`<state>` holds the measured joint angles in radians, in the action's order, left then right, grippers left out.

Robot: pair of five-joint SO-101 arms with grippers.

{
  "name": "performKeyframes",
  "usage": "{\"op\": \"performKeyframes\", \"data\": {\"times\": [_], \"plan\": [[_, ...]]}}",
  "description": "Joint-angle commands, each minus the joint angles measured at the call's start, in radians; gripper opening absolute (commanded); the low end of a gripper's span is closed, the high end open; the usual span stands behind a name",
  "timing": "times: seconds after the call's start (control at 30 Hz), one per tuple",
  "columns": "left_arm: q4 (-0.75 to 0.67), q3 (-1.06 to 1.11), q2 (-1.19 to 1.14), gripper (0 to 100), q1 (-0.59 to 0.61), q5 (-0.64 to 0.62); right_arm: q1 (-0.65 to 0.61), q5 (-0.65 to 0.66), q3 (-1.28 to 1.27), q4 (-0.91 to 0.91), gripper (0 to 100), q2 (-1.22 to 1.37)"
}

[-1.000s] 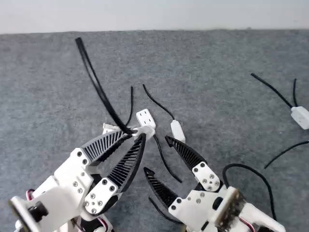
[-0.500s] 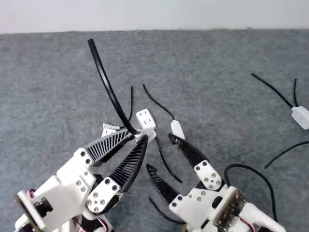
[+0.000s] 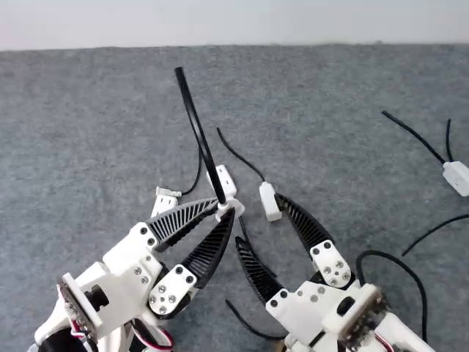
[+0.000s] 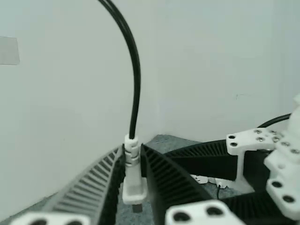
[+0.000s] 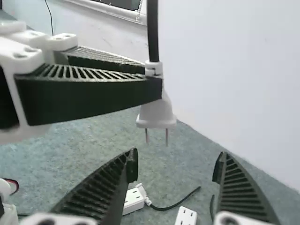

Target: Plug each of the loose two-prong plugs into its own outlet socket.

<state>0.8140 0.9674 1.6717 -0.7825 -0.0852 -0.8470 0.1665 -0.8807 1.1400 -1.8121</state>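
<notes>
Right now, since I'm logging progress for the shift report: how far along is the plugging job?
Done: nothing looks mated yet. In hand: the left gripper is shut on one two-prong plug, lifted, prongs pointing down; the right gripper hangs open beside a white cord end. Left: the outlet socket lies unfilled on the carpet, and a second cord end and a far cord end lie loose.

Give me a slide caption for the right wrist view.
Left gripper holds a two-prong plug, prongs down, beside the open right gripper.

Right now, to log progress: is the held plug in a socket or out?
Out: the plug, clamped in the left gripper, shows both prongs bare.
</notes>
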Motion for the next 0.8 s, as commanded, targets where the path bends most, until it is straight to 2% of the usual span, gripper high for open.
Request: {"op": "performKeyframes", "data": {"times": [0.0,0.2,0.57,0.77], "plan": [[-0.087,0.019,-0.015,1,0.006,0.0,0.001,-0.094,0.043,-0.002,26.2,-0.004],[-0.091,0.027,-0.015,1,0.008,0.006,-0.053,-0.095,0.021,-0.002,26.2,-0.004],[-0.075,0.094,-0.014,1,-0.008,0.009,-0.047,-0.094,-0.021,-0.042,26.3,-0.002],[-0.068,0.087,-0.014,1,0.052,0.009,-0.047,-0.094,-0.091,-0.107,26.3,-0.002]]}}
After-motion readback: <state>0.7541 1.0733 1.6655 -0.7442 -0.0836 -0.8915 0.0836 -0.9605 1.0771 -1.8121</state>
